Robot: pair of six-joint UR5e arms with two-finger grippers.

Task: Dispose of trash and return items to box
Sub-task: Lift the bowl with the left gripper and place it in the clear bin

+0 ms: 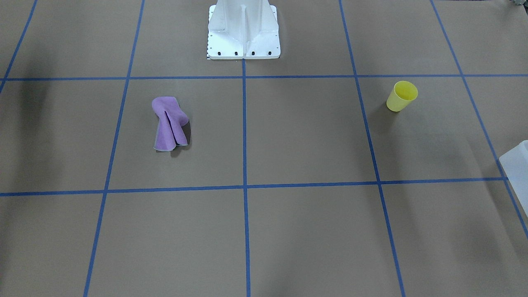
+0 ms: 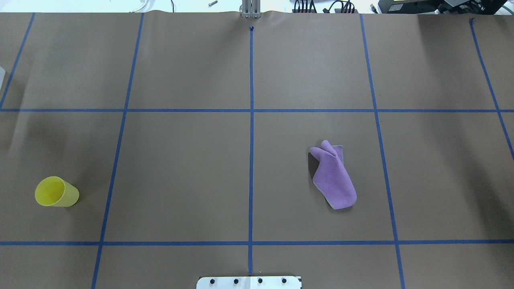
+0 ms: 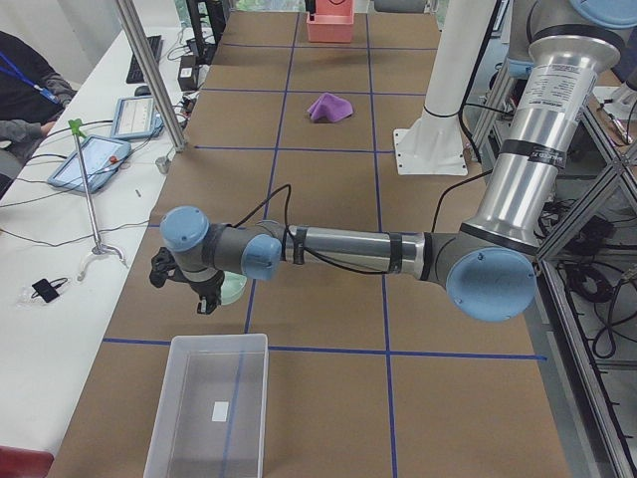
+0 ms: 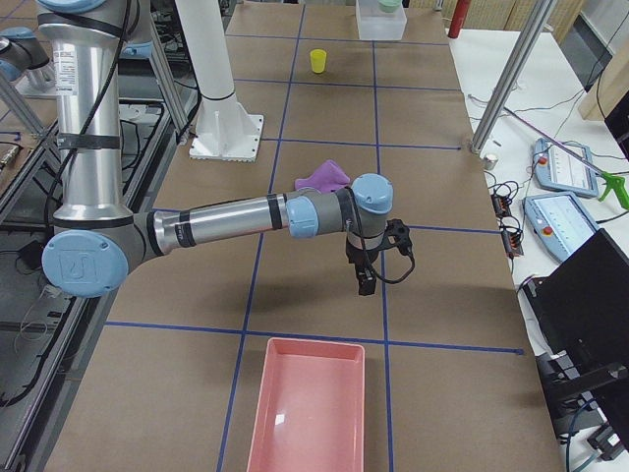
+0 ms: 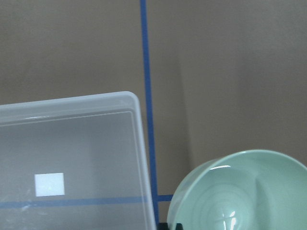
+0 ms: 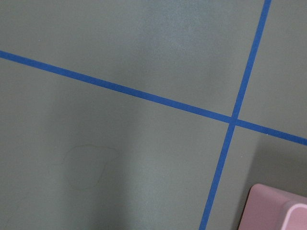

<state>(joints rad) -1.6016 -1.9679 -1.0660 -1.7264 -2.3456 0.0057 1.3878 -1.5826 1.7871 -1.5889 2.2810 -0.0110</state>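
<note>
One arm sits closer: the left tool [image 3: 206,299], grip impossible to tell, hangs at the pale green bowl [image 5: 240,191], the translucent box [image 5: 72,104] just beside it at the table's [image 3: 328,398] left end.

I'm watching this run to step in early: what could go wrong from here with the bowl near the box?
1. The green bowl is beside the box, not over it; released now, it would likely miss or clip the rim.
2. Whether the left tool grips the bowl firmly cannot be seen; a shallow hold might slip.
</note>
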